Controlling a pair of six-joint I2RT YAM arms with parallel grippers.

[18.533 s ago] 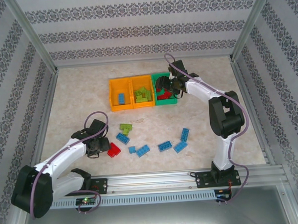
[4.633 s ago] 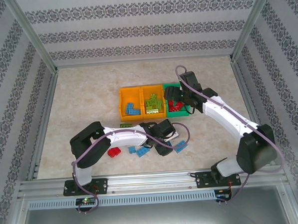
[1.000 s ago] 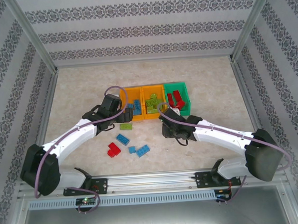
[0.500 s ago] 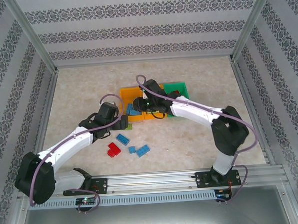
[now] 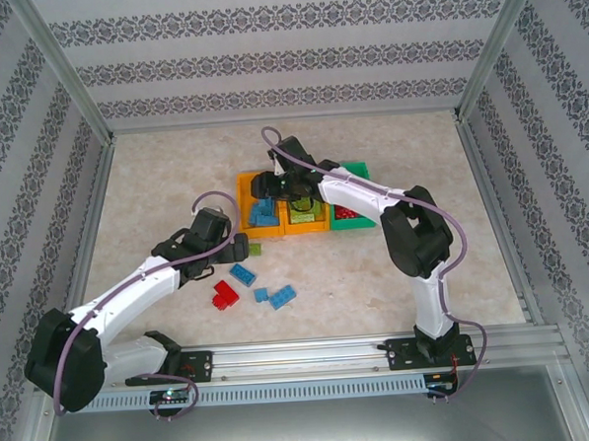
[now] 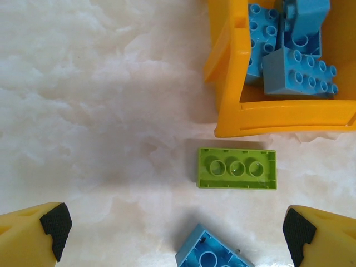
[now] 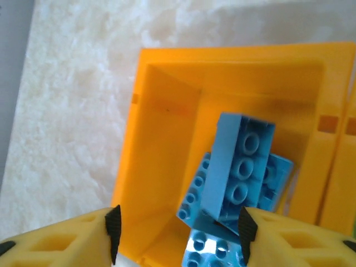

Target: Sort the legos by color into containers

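We hover our left gripper [image 6: 175,231], jaws spread, short of the green brick [image 6: 237,168] (nearest arm); its length runs finger to finger.

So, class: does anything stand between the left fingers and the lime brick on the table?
Nothing covers the lime brick, but a blue brick lies just nearer, between the open left fingers.

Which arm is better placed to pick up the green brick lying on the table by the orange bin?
Left. The left gripper, open, hangs close above the green brick. The right gripper is farther back, over the orange bin with blue bricks.
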